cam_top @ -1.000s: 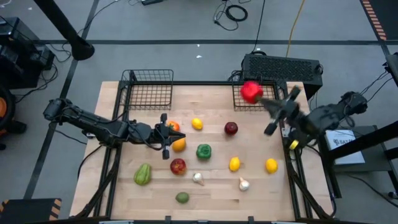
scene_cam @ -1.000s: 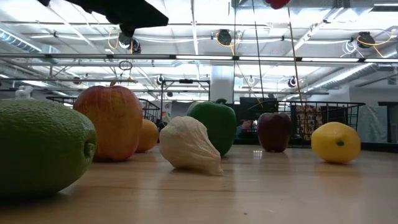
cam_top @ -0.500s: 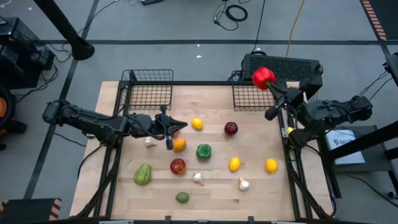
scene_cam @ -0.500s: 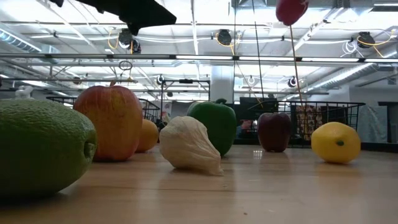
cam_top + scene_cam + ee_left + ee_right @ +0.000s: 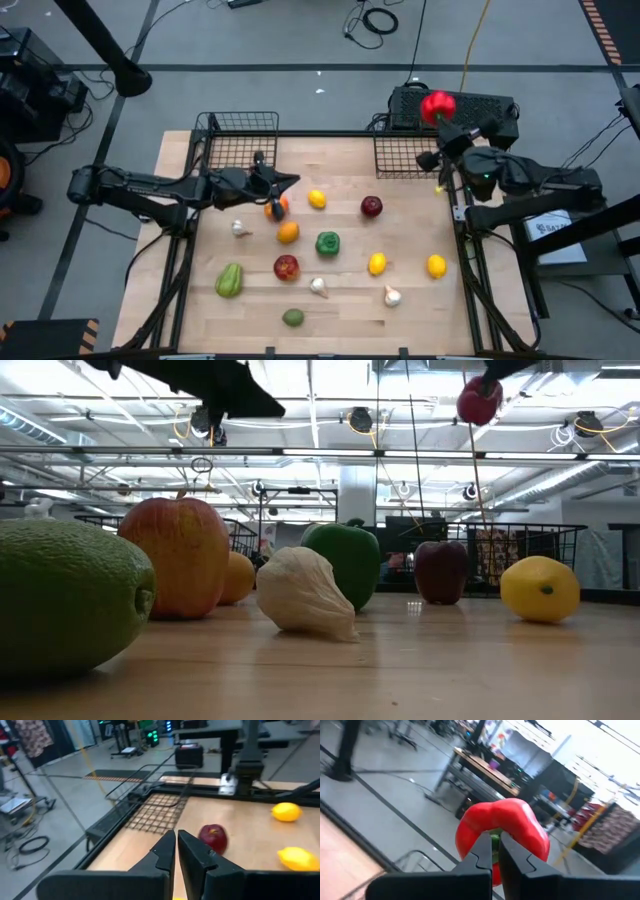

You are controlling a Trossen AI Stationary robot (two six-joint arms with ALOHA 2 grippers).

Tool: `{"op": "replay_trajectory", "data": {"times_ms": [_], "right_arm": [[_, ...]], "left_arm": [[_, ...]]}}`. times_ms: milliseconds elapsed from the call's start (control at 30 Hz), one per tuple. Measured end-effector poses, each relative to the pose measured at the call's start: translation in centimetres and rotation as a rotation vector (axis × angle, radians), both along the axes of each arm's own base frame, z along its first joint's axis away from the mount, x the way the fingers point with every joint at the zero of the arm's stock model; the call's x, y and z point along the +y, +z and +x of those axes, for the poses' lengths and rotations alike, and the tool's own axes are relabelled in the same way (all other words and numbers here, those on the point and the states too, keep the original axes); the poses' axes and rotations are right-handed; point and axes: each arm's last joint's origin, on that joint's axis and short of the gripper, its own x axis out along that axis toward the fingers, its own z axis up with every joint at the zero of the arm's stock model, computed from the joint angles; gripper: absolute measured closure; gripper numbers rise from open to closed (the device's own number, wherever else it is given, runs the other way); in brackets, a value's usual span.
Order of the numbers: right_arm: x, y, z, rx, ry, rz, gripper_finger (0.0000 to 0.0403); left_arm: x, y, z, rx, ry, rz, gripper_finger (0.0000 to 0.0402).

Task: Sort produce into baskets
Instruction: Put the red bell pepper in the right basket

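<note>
My right gripper is shut on a red pepper, high over the far edge of the right wire basket; the pepper also shows in the low view. My left gripper is shut and empty, above the table near the left basket, just beyond an orange-red fruit. Loose on the table are an orange, a green pepper, a dark apple, a red apple, lemons and garlic bulbs. My right gripper pinches the red pepper's green stem between its two fingers. The red body stands out beyond the fingertips. The pepper is lifted clear, well above the table and the basket.
A black box with vents stands just behind the right basket, under the held pepper. More produce lies near the front edge: a green piece, a lime, a garlic bulb and a lemon. Another garlic bulb lies beside the left arm.
My right gripper has carried the red pepper from over the right basket toward the table's far right, to above the basket's far edge. My left gripper has drawn back toward the far edge, away from the orange, and has turned; a garlic bulb beside the arm now shows.
</note>
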Motion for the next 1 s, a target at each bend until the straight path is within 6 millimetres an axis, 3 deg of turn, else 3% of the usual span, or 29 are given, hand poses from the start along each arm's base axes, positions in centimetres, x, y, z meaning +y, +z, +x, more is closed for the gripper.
{"op": "replay_trajectory", "data": {"times_ms": [333,533,833,1000], "right_arm": [[-4.6,-2.4,3.0,0.109,-0.132,0.085,0.0399],[-7.9,-4.9,4.1,0.157,-0.173,0.225,0.0399],[-11.4,-7.9,2.5,0.125,-0.41,0.427,0.0399],[-12.2,-9.1,2.1,0.073,-0.399,0.589,0.0399]], "left_arm": [[0.8,0.0,-0.1,-0.013,0.038,-0.027,0.0372],[1.2,0.1,-0.1,-0.001,0.043,0.023,0.0372],[1.3,0.2,-0.1,-0.005,0.041,0.018,0.0372],[1.3,-0.1,-0.1,0.03,0.04,0.015,0.0372]]}}
